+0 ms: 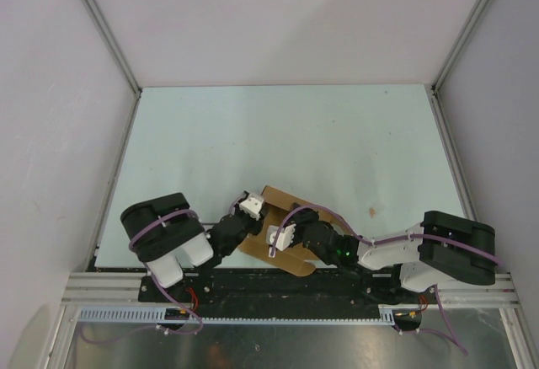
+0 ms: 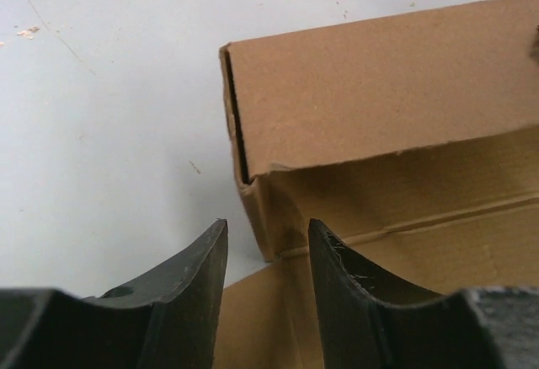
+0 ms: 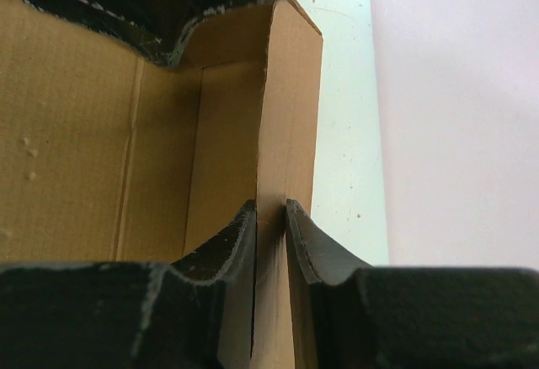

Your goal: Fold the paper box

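Observation:
The paper box (image 1: 276, 202) is brown cardboard, partly folded, lying at the table's near edge between my two arms. My left gripper (image 1: 250, 205) is at its left end. In the left wrist view the left gripper (image 2: 266, 226) is open, its tips just short of a raised corner of the box (image 2: 379, 91), and a flat flap shows below the gap. My right gripper (image 1: 280, 238) reaches over the box from the right. In the right wrist view the right gripper (image 3: 271, 205) is shut on an upright side wall of the box (image 3: 290, 91).
The pale green table (image 1: 278, 133) is enclosed by white walls at the back and on both sides. A metal rail (image 1: 286, 289) runs along the near edge under the arm bases. A small brown speck (image 1: 371, 211) lies right of the box.

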Available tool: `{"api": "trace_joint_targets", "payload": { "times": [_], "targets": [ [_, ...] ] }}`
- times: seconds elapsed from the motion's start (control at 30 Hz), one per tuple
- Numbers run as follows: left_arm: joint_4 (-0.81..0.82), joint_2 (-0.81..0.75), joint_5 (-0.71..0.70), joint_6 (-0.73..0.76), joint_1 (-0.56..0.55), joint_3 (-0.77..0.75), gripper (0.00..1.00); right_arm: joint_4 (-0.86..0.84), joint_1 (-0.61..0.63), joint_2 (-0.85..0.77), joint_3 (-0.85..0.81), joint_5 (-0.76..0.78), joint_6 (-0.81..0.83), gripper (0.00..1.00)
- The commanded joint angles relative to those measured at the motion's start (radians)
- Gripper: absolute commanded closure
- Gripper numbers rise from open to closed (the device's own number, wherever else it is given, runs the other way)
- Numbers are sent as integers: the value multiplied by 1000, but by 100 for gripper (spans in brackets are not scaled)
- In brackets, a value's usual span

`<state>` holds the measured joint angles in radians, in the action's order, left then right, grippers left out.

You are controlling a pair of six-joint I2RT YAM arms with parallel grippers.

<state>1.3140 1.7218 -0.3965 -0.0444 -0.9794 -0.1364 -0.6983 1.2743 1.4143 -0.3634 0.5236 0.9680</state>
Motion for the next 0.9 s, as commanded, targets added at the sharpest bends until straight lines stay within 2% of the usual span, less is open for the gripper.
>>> {"api": "trace_joint_targets", "payload": {
  "times": [0.0, 0.2, 0.23, 0.4, 0.53, 0.73, 0.83, 0.87],
  "targets": [
    [310, -92, -15, -6, -11, 55, 51, 59, 2, -5, -2, -63, -46, 78],
    [309, -208, -10, -55, -27, 129, 50, 68, 3, -9, -2, -70, -52, 72],
    [309, -249, -13, -66, -30, 183, 50, 68, 3, -6, -2, -70, -54, 70],
    [301, -353, -82, -98, -71, 270, 51, 60, 4, -6, 0, -71, -52, 65],
    [275, -430, -113, -107, -93, 294, 51, 51, 3, -12, 0, -66, -48, 56],
    [182, -602, -152, -133, -114, 328, 51, 56, 3, -63, 0, -63, -45, 45],
    [81, -741, -189, -155, -117, 334, 50, 63, 7, -109, 0, -69, -49, 42],
    [-23, -783, -202, -161, -116, 327, 50, 66, 7, -120, -3, -79, -58, 41]
  ]
}}
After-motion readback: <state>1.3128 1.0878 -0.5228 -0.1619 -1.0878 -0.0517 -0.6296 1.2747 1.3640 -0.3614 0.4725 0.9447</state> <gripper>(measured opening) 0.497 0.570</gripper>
